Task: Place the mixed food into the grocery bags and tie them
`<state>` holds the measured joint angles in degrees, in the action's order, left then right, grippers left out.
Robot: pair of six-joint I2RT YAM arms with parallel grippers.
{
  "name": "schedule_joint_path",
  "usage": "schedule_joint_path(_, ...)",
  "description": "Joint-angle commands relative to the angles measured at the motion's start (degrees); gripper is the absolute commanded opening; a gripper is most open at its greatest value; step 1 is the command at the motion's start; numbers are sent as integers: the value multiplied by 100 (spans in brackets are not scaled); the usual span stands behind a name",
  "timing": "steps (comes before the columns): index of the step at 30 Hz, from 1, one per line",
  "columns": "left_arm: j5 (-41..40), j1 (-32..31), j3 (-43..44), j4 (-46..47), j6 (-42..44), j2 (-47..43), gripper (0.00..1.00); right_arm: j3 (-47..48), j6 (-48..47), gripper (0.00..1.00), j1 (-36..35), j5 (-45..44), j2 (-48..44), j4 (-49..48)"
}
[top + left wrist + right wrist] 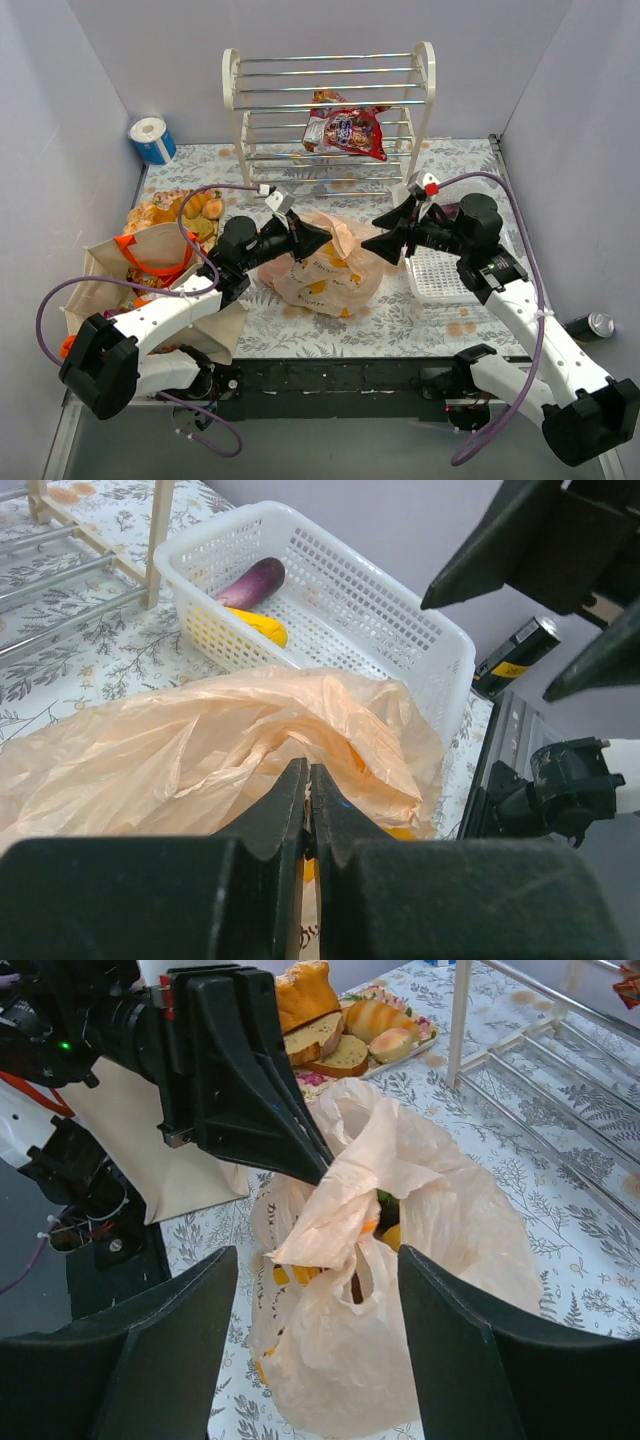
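The peach-orange plastic bag point(322, 275) lies mid-table with orange, yellow and green fruit point(388, 1234) showing in its mouth. My left gripper point(326, 239) is shut on a gathered flap at the bag's top; its jaws point(307, 780) meet over the plastic point(180, 750), and its tip point(318, 1172) touches the flap. My right gripper point(371, 246) is open and empty, its fingers point(150, 1360) pointing at the bag's loose handle point(345, 1250), apart from it. The beige tote point(120, 275) with orange handles stands at the left. Red snack packets point(347, 129) lie on the rack.
A white wire rack point(330, 100) stands at the back. A white lattice basket point(330, 600) at the right holds a purple eggplant point(252, 582) and a yellow item point(256, 627). A pastry tray point(180, 212), a blue-wrapped roll point(152, 140) and a can point(590, 325) lie around.
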<state>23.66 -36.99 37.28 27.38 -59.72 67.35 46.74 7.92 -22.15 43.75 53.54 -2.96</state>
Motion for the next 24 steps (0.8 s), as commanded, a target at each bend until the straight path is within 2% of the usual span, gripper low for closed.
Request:
schedule_joint_path(1, -90, -27, 306, -153, -496, 67, 0, 247, -615, 73, -813, -884, 25, 286)
schedule_joint_path(2, -46, -27, 376, -180, -540, 102, 0, 274, -773, 73, -991, -1268, 60, 453)
schedule_joint_path(7, -81, -27, 482, -399, -698, 103, 0, 362, -1064, 72, -1537, -2027, 341, 630)
schedule_joint_path(20, -169, -27, 482, -593, -716, -38, 0, 222, -1741, 66, -2276, -3828, 447, 349)
schedule_joint_path(24, -151, -27, 517, -611, -716, -56, 0, 213, -1917, 67, -2364, -4032, 499, 191)
